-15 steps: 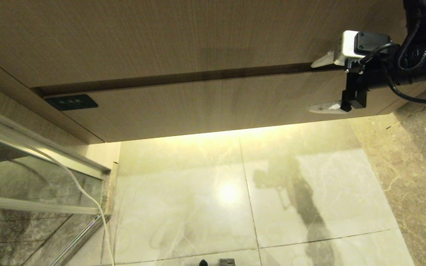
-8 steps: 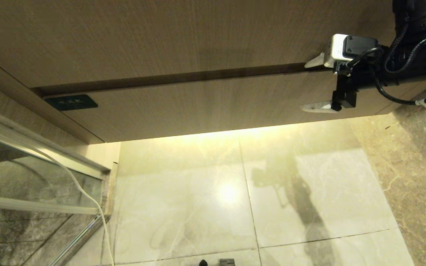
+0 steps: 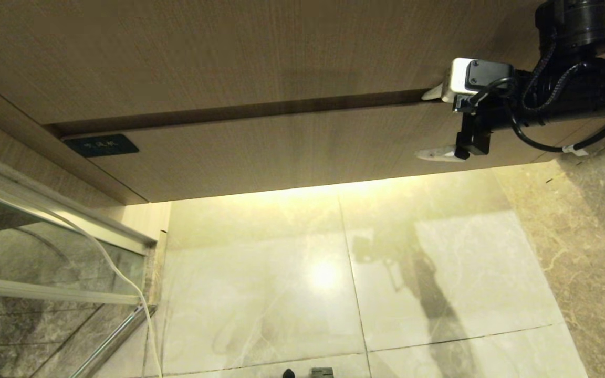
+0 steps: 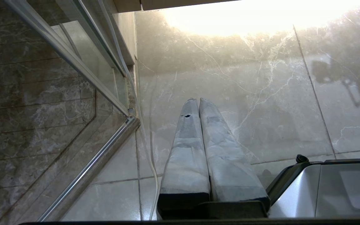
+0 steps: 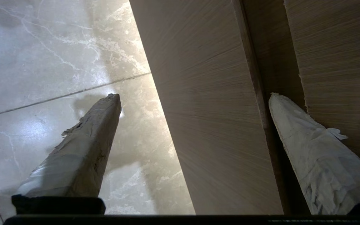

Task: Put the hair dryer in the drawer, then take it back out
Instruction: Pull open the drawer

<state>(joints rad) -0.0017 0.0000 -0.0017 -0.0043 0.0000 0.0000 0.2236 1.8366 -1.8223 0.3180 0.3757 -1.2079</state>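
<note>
Hair dryer: not visible in any of the 3 views; its location cannot be told.
Drawer (image 3: pixel 281 152): shut, its low wood-grain front flush under the taller plain panel (image 3: pixel 202 52), with a dark gap line between the 2. Small dark label (image 3: pixel 101 145) sits at the front's corner on the robot's left.
Right gripper (image 3: pixel 433 123): at the drawer's end on the robot's right, jaws spread wide and empty. Upper finger (image 3: pixel 433 93) sits at the gap line, lower finger (image 3: pixel 435 154) near the front's bottom edge.
Right wrist view: the drawer front (image 5: pixel 211 125) lies between the 2 wrapped fingers, 1 finger (image 5: pixel 308 150) over the dark gap, the other (image 5: pixel 86 147) over the floor (image 5: pixel 42 47) below the front. Contact with the wood cannot be confirmed.
Why this placement: judged, the spread jaws straddle the front's height so a finger can catch the top edge at the gap; no handle shows, so the gap looks like the only purchase.
Left gripper (image 4: pixel 195 103): parked low, pointing at the floor tiles beside the glass partition (image 4: pixel 58 78); fingers pressed together, holding nothing.
Step in hand: judged, opening the drawer; nothing of the task's placing looks done.
Risk: judged, a fingertip may slip off the thin edge.
</note>
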